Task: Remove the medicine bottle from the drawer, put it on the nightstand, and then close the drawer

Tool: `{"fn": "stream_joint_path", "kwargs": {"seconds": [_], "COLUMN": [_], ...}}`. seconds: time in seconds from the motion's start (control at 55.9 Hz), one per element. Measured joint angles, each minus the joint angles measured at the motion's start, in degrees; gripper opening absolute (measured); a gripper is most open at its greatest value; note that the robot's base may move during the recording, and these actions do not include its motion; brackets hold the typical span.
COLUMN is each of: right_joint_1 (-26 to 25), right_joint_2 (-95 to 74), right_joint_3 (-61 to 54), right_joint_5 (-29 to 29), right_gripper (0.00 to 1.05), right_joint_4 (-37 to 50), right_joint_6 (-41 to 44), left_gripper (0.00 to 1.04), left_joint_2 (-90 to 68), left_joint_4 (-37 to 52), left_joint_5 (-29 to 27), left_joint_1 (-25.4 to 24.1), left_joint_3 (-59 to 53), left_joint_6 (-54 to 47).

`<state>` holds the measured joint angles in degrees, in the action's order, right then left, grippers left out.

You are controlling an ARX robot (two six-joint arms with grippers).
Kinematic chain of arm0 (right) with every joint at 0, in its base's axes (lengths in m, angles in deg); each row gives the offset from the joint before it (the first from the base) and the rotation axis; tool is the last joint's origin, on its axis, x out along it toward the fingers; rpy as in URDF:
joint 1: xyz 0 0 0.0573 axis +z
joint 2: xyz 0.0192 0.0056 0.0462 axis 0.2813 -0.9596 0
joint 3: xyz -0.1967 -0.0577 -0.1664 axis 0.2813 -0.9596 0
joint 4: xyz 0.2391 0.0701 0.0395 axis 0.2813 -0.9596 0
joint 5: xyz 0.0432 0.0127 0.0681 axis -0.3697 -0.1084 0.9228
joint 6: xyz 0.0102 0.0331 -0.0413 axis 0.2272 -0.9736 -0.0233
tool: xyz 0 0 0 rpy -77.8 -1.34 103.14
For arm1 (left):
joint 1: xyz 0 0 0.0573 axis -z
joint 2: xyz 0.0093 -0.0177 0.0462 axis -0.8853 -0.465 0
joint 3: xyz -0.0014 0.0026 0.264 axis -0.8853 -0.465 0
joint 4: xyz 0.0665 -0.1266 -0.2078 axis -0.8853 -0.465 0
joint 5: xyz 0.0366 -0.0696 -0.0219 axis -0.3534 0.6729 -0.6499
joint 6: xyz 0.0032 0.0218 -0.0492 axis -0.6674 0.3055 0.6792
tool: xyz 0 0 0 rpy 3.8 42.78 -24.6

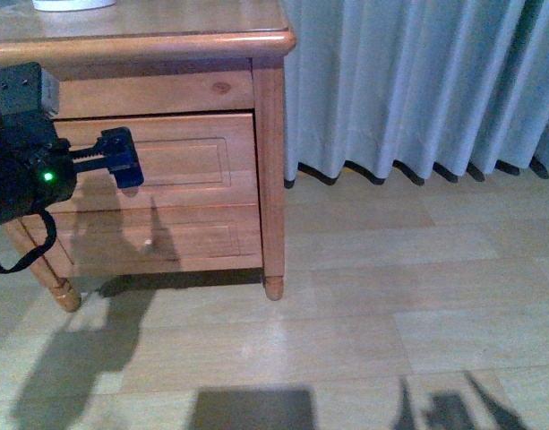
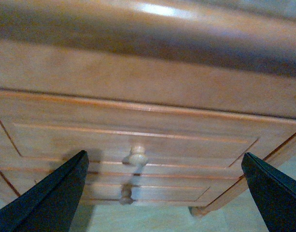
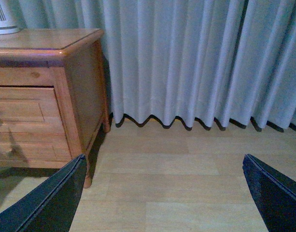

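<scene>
The nightstand (image 1: pixel 167 40) stands at the left of the front view on a pale wooden floor (image 1: pixel 364 305), with a grey-blue curtain (image 1: pixel 417 81) hanging just beside its right side. The drawer (image 1: pixel 193 161), the upper of the two, sits pushed in, its panelled front about level with the frame. The medicine bottle shows in no view. The left gripper (image 2: pixel 164 153) hovers in front of the drawer front, aimed at it, and its dark fingers (image 2: pixel 51 198) are spread wide with nothing between them. In the left wrist view the round knob (image 2: pixel 138 157) of the drawer lies between the two fingers, nearer one of them, and whether anything touches it cannot be told. The lower drawer's knob (image 2: pixel 126 193) shows just under it. The right gripper (image 3: pixel 163 155) hangs well apart from the nightstand, over bare floor and facing the curtain, and its fingers (image 3: pixel 275 193) are also spread wide and hold nothing. On the glossy top surface, toward the back, stands the base of a white ribbed device (image 3: pixel 3 19).
</scene>
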<state>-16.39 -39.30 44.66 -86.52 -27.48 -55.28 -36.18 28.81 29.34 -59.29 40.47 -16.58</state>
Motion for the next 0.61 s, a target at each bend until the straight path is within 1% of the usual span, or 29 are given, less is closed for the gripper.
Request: {"fn": "stream_joint_path", "kwargs": {"seconds": [0.268, 0.608], "right_joint_1": [0.00, 0.00], "right_joint_2": [0.02, 0.02], "right_joint_3": [0.00, 0.00], "right_joint_5": [0.00, 0.00], "right_gripper": [0.98, 0.98], "right_joint_4": [0.00, 0.00], "right_joint_6": [0.00, 0.00], "left_gripper": [0.98, 0.98], "left_joint_2": [-8.92, -13.38], "left_joint_4": [0.48, 0.68], "left_joint_5": [-2.16, -2.75], "left_joint_1": [0.76, 1.68], "left_joint_3": [7.85, 11.93], "left_joint_6": [-0.46, -0.46]}}
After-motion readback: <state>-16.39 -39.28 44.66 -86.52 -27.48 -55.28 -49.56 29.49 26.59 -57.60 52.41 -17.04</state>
